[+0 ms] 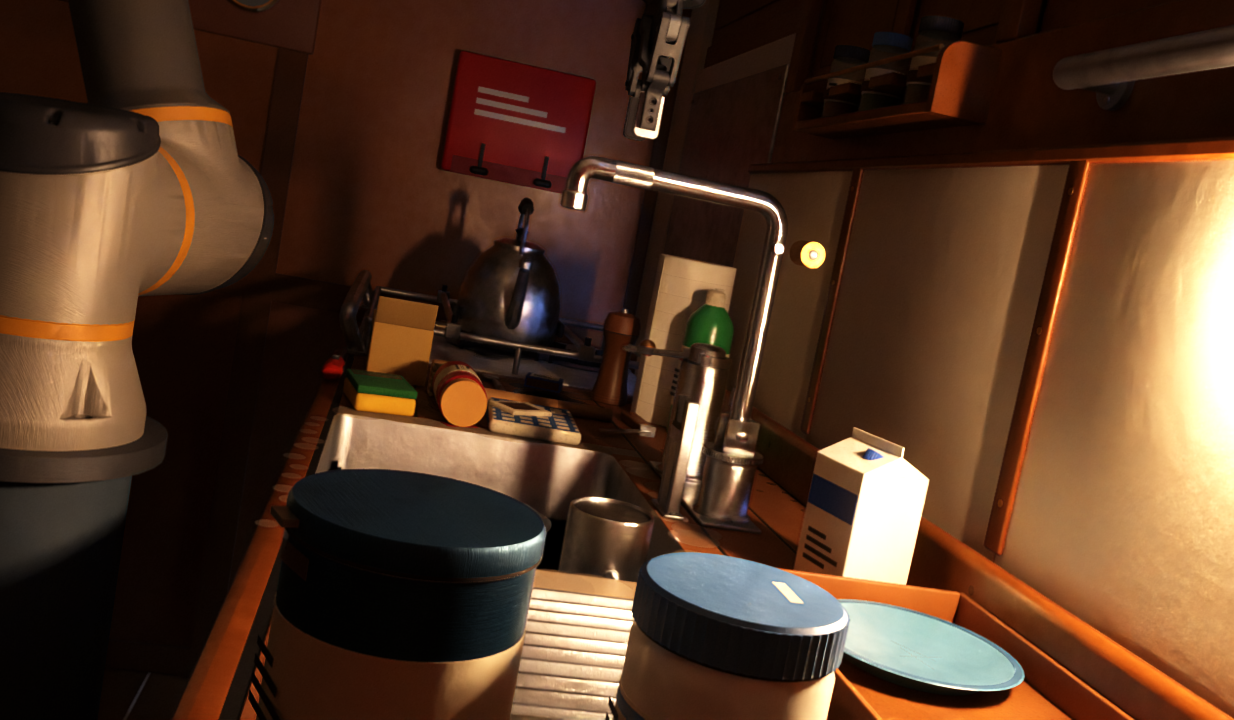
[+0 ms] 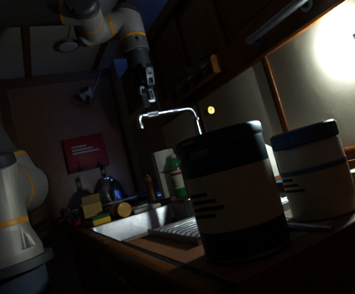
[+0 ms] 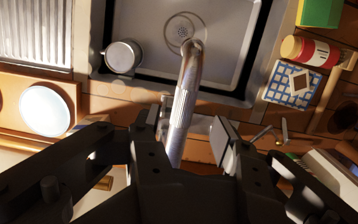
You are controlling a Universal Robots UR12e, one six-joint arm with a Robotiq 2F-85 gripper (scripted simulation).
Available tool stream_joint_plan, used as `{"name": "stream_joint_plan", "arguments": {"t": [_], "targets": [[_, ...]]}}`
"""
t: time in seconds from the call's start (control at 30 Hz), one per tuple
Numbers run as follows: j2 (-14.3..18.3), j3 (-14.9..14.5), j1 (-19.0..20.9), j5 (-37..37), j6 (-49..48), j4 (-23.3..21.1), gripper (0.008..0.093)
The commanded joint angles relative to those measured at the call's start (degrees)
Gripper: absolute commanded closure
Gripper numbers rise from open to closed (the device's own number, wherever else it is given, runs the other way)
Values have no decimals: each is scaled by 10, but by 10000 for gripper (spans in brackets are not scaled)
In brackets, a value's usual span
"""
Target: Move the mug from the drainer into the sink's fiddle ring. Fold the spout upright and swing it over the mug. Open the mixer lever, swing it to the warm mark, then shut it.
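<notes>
The mixer lever is hidden from me behind the spout and my own fingers. The steel mug (image 1: pixel 604 535) (image 3: pixel 122 56) stands upright in the sink's near corner, partly hidden by a canister in the side camera. The chrome spout (image 1: pixel 675 188) (image 2: pixel 168 113) (image 3: pixel 186 91) stands upright, and its nozzle (image 3: pixel 193 48) hangs over the drain (image 3: pixel 184 31), to the right of the mug in the wrist camera. My gripper (image 1: pixel 650 112) (image 2: pixel 149 95) (image 3: pixel 186 130) hangs above the spout's horizontal arm, open and empty.
Two dark-lidded canisters (image 1: pixel 407 582) (image 1: pixel 733 631) stand on the near counter by the ribbed drainer (image 1: pixel 572 640) (image 3: pixel 29 32). A milk carton (image 1: pixel 859 506) and a blue plate (image 1: pixel 926 645) sit right of the tap. A sponge (image 1: pixel 380 391), a lying jar (image 1: pixel 459 392) and a kettle (image 1: pixel 510 287) crowd the far end.
</notes>
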Motion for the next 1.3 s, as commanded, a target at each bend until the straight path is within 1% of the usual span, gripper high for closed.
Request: {"name": "stream_joint_plan", "arguments": {"t": [0.0,0.5,1.27], "targets": [[0,0,0,0,0,0,514],[2,7,0,0,0,-9,514],[10,30,0,0,0,-41,514]]}}
